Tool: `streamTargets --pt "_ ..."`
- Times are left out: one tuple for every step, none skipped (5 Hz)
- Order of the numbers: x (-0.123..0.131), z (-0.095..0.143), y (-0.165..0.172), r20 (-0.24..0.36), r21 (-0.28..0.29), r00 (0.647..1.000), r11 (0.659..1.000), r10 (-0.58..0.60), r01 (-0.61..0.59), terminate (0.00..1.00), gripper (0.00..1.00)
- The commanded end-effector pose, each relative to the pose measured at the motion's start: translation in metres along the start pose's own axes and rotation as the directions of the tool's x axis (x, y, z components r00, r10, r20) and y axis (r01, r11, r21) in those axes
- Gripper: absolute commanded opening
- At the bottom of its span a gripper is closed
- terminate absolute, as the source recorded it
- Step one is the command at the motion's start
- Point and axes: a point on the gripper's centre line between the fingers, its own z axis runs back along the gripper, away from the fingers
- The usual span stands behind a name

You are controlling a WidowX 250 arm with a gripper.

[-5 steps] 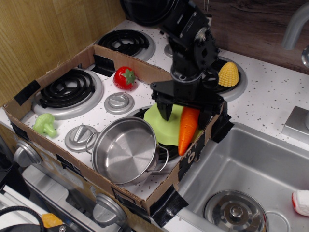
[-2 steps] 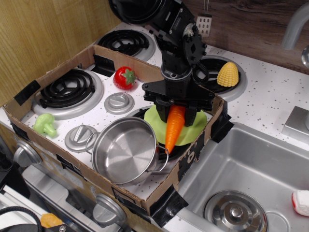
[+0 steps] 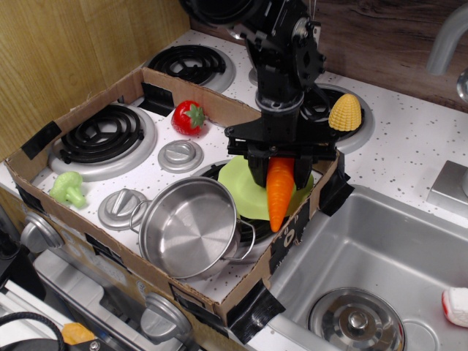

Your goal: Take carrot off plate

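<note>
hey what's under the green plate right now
The plate sits over a black stove burner; only its dark edge shows near the steel pot. The rest is covered. Above it, the pincer holds the carrot.

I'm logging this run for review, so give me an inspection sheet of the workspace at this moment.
Surface: white speckled toy stove top with coil burners, ringed by a cardboard wall.
Job's things: carrot hangs tip-down in the claw, over the near right edge of the plate; contact with the plate cannot be told.
Clutter: steel pot, strawberry, broccoli, corn cob.
Grippers: claw shut on the carrot's top end.
Cables: black cable at the bottom left corner.
Surroundings: sink at right with a drain plug; wooden panel at left.
</note>
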Motion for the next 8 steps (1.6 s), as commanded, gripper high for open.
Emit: streamTargets --pt "0.042 0.03 0.012 0.011 -0.02 0.998 0.998 0.067 -0.067 0.0 0.0" --pt "0.05 0.05 0.024 -0.036 0.024 0.999 1.0 0.02 -0.019 0.0 0.0" --pt "0.055 0.07 0.043 -0.022 0.075 0.998 0.995 -0.064 0.065 0.0 0.0" --pt "0.049 0.074 0.058 0.028 0.126 0.985 0.978 -0.171 0.166 0.0 0.0" --pt "0.043 0.075 0.079 0.09 0.233 0.897 0.884 -0.434 0.404 0.0 0.0" --pt "0.043 0.068 0.099 0.033 0.197 0.812 0.801 -0.582 0.566 0.0 0.0" --pt "0.039 0.05 0.116 0.026 0.199 0.766 0.754 -0.642 0.626 0.0 0.0" --pt "0.036 0.028 0.133 0.025 0.156 0.739 0.733 -0.673 0.663 0.0 0.0"
